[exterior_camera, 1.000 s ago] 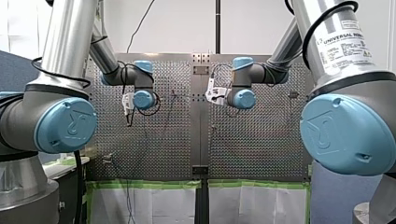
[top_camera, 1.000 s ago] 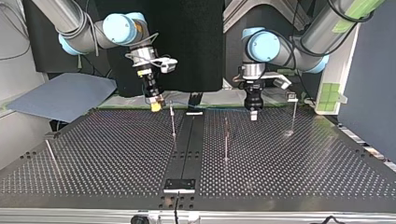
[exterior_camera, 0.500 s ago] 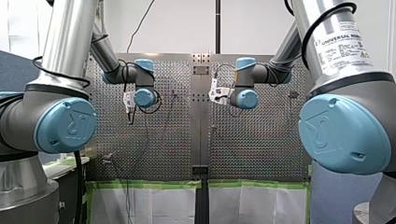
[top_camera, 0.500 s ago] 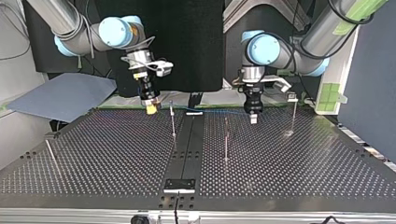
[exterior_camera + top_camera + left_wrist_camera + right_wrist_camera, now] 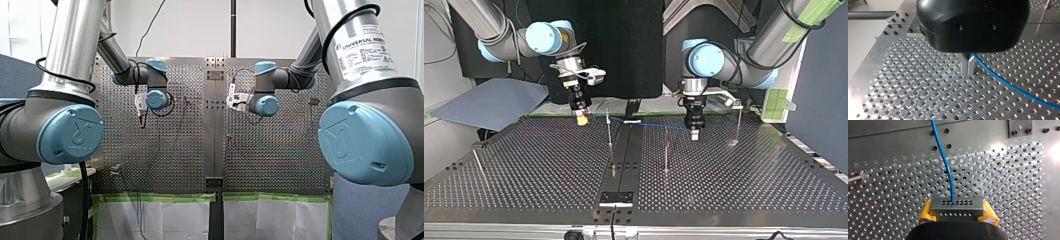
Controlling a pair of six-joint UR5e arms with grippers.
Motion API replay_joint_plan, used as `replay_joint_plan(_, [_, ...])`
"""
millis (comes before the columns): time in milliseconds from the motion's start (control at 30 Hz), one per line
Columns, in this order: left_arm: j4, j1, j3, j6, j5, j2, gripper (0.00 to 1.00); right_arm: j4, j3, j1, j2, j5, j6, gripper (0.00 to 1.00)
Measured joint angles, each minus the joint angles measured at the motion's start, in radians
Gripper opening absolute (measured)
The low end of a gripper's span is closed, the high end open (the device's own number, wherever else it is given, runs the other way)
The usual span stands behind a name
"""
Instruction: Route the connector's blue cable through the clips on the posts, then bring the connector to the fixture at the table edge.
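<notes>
Since 1 second ago my right gripper point(image 5: 582, 119), clamping the connector point(image 5: 956, 206), has pulled away from my left gripper point(image 5: 968, 67), pinched on the blue cable point(image 5: 1008, 85); keep tension gentle.

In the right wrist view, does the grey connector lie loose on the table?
No, the connector sits clamped between the yellow pads of my right gripper, with its blue cable running ahead.

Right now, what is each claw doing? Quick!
My left claw: closed on the blue cable.
My right claw: closed, holding the connector.
</notes>
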Motion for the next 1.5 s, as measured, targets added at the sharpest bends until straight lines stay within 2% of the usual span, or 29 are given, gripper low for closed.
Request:
replay_joint_plan(367, [-0.007,0.003,0.029,0.005,-0.002,-0.057,0.0,0.001,-0.003,-0.012,0.002,-0.011,0.002,0.0])
replay_joint_plan(700, [-0.015,0.02,0.075,0.005,-0.001,-0.068,0.0,0.0,-0.003,-0.022,0.003,-0.012,0.004,0.0])
replay_joint_plan(900, [-0.032,0.026,0.1,0.006,0.004,-0.097,0.0,-0.002,-0.003,-0.028,0.003,-0.013,0.006,0.0])
replay_joint_plan(1200, [-0.032,0.033,0.119,0.005,0.014,-0.11,0.0,-0.01,-0.006,-0.047,0.005,-0.021,0.019,0.0])
replay_joint_plan(1300, [-0.034,0.037,0.128,0.004,0.018,-0.11,0.0,-0.015,-0.01,-0.054,0.006,-0.03,0.028,0.0])
replay_joint_plan(1500, [-0.036,0.045,0.14,0.002,0.024,-0.111,0.0,-0.014,-0.026,-0.068,0.013,-0.042,0.034,0.0])
